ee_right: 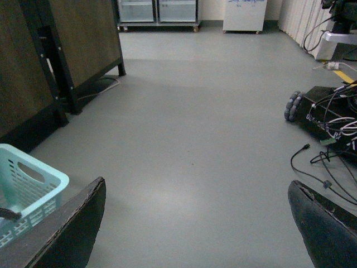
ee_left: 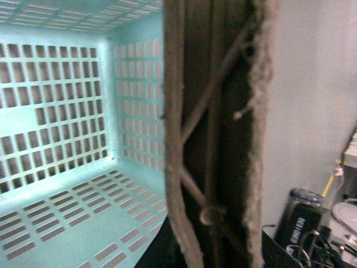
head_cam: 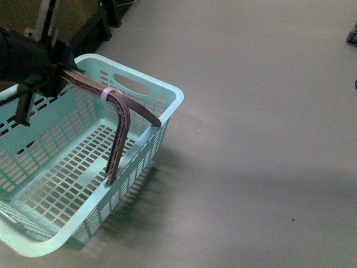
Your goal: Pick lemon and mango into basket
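Observation:
The aqua basket [head_cam: 167, 97] hangs tilted at the left of the front view, above the grey floor, and it is empty. My left gripper [head_cam: 53, 70] is shut on the basket's brown handle [head_cam: 120, 131] near its white clip [head_cam: 107, 92]. In the left wrist view the handle [ee_left: 215, 139] fills the middle, with the basket's slotted inside [ee_left: 72, 111] behind it. My right gripper [ee_right: 195, 218] is open and empty over bare floor; the basket's corner [ee_right: 30, 184] lies beside it. The lemon and the mango are out of view.
A dark wooden cabinet on black legs [ee_right: 61, 61] stands near the basket. A wheeled base with loose cables [ee_right: 326, 120] sits on the floor at the other side. White units [ee_right: 245, 14] line the far wall. Dark equipment [ee_left: 304, 223] shows past the handle.

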Motion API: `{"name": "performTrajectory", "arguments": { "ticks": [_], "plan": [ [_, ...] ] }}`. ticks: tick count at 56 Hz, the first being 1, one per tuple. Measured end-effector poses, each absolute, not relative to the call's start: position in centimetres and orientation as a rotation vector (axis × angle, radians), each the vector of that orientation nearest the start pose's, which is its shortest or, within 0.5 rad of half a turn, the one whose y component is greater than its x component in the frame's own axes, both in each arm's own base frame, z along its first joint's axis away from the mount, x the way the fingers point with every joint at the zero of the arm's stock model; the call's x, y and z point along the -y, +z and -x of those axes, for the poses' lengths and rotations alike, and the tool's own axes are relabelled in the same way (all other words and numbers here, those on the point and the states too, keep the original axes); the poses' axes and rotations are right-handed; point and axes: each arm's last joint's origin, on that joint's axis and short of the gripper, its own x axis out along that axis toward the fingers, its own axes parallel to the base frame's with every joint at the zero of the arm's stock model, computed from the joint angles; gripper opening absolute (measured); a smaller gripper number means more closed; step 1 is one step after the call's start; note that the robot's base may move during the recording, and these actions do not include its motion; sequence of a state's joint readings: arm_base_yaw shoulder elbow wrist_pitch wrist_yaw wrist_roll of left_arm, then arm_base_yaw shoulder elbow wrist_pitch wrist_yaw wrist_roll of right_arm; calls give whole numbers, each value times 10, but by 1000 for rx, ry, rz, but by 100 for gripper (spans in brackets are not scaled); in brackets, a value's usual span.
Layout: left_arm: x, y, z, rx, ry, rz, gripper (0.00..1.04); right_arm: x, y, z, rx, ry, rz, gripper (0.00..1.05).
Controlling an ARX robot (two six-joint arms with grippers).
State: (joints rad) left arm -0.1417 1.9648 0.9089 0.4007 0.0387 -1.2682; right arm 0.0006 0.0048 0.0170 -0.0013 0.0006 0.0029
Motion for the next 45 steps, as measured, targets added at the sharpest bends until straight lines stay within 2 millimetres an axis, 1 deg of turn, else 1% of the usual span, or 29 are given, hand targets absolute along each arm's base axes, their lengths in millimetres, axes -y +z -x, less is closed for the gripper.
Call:
{"name": "performTrajectory", "arguments": {
  "ticks": [3, 4, 7, 10, 18, 20, 24, 25, 26, 28, 29, 32, 34, 40, 45],
  "plan": [
    [53, 118, -359, -658, 252, 1200, 6, 0, 169, -97, 11, 0, -3, 96],
    [53, 127, -353, -649, 246, 1212, 6, 0, 169, -97, 11, 0, -3, 96],
    [53, 147, -341, -628, 236, 1239, 5, 0, 169, -97, 11, 0, -3, 96],
    [52, 162, -332, -609, 222, 1257, 6, 0, 169, -97, 11, 0, -3, 96],
    [48, 208, -305, -545, 166, 1318, 5, 0, 169, -97, 11, 0, -3, 96],
    [46, 223, -294, -519, 148, 1337, 5, 0, 169, -97, 11, 0, -3, 96],
    [43, 244, -278, -483, 121, 1358, 5, 0, 169, -97, 11, 0, -3, 96],
    [43, 246, -277, -479, 119, 1360, 5, 0, 169, -97, 11, 0, -3, 96],
    [42, 254, -270, -466, 109, 1368, 5, 0, 169, -97, 11, 0, -3, 96],
    [41, 263, -263, -449, 96, 1375, 5, 0, 169, -97, 11, 0, -3, 96],
    [41, 265, -262, -446, 94, 1378, 5, 0, 169, -97, 11, 0, -3, 96],
    [39, 280, -246, -415, 76, 1391, 5, 0, 169, -97, 11, 0, -3, 96],
    [39, 285, -240, -405, 70, 1393, 5, 0, 169, -97, 11, 0, -3, 96],
    [38, 296, -225, -384, 64, 1402, 5, 0, 169, -97, 11, 0, -3, 96],
    [39, 302, -216, -370, 49, 1411, 5, 0, 169, -97, 11, 0, -3, 96]
  ]
}}
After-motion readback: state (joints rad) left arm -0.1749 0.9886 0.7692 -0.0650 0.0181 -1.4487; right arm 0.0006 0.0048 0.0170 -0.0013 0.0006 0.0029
